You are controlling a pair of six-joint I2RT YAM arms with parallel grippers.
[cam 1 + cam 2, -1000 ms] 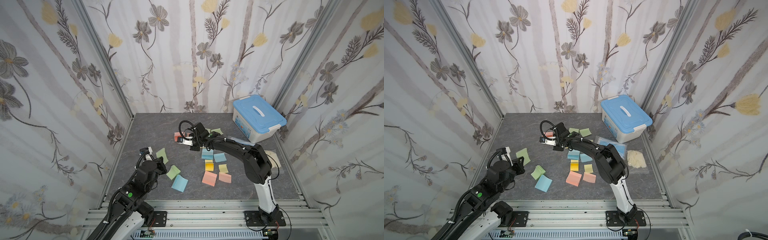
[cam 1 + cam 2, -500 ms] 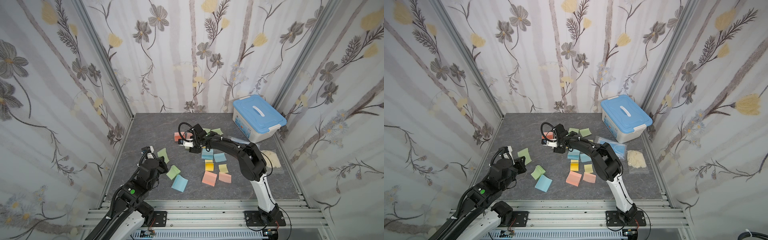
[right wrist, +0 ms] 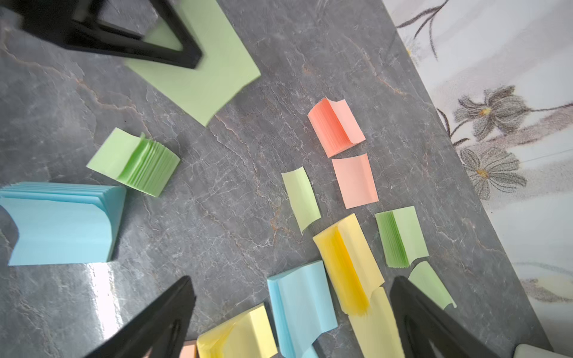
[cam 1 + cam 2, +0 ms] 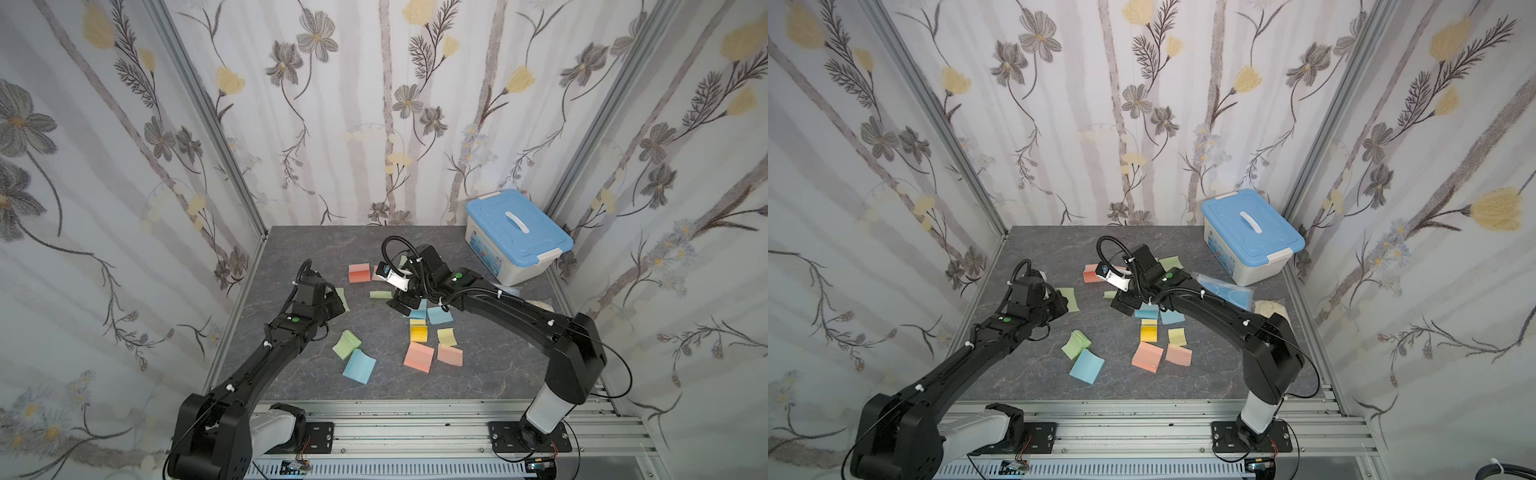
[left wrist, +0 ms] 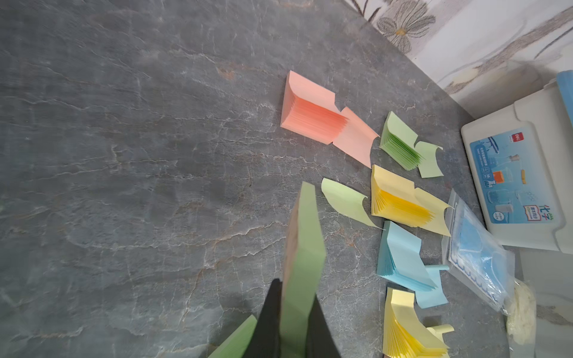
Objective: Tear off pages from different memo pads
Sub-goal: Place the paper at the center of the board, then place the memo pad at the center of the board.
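left gripper: clenched on a pale green sheet, held edge-up off the grey table; lone page or thin pad, I cannot tell. It has carried the sheet a little toward the middle.
salmon pad: lying toward the back, a loose salmon page just beside it.
dropped green page: newly on the table, curled, lying free just left of the right gripper.
right gripper: closed a second ago, now spread wide and empty, hanging above the blue pad and yellow pad.
meaning: that page looks torn off and let go, so one more pad seems served; the right hand should be free for another colour.
memo pads: most of the rest cluster right of centre, with loose pages among them.
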